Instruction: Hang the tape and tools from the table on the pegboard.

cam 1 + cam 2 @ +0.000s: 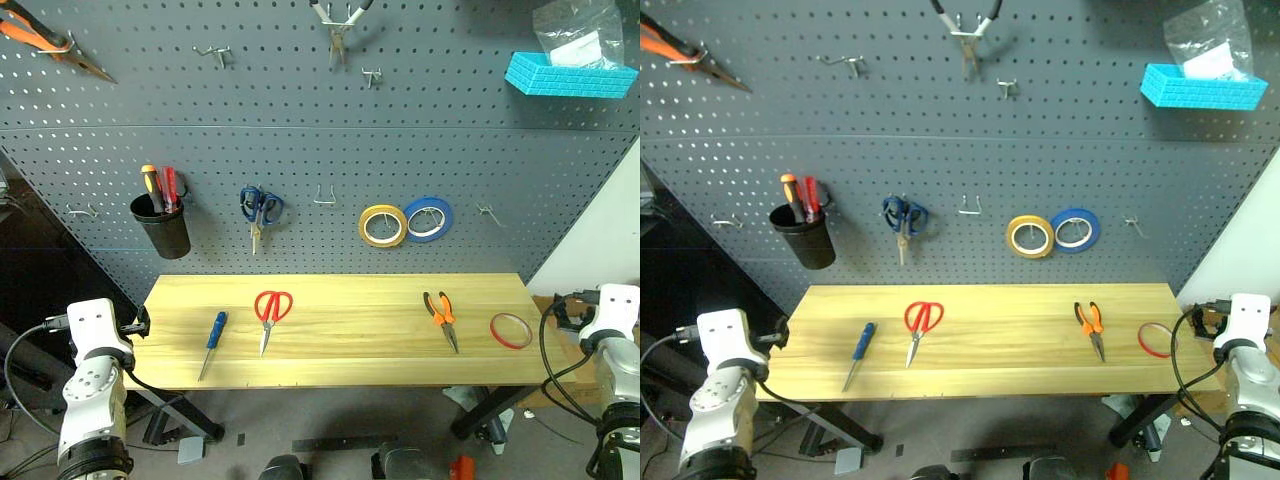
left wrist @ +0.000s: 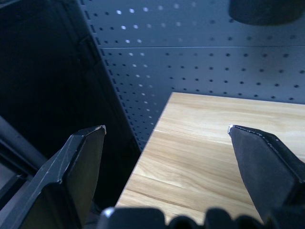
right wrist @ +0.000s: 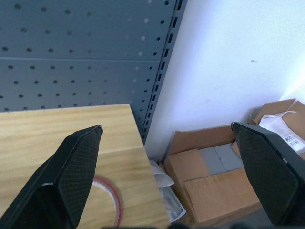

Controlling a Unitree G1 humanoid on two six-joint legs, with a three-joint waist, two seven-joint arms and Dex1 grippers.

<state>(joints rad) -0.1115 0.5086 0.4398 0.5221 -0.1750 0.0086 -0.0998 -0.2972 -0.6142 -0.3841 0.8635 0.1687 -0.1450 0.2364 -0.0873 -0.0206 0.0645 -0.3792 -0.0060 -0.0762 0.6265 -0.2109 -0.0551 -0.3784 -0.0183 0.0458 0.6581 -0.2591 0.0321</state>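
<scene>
My left gripper (image 2: 167, 136) has its jaws spread wide and empty, hanging off the left end of the counter (image 1: 350, 345). My right gripper (image 3: 167, 131) is the same, jaws wide apart with nothing between them, just off the right end, where the red tape ring (image 1: 511, 330) lies flat near the edge. Left of it sit the orange-and-black pliers (image 1: 441, 317), then, well apart, the red-handled scissors (image 1: 270, 315) and the blue-handled screwdriver (image 1: 213, 340). None hangs on the pegboard (image 1: 320, 150) yet. I judge the ring light, thin and a little flexible, so I'd pinch across its band at the near rim. The tools look stiff and slick; I'd grip pliers and scissors near the pivot, leaving the handles free for a hook.
</scene>
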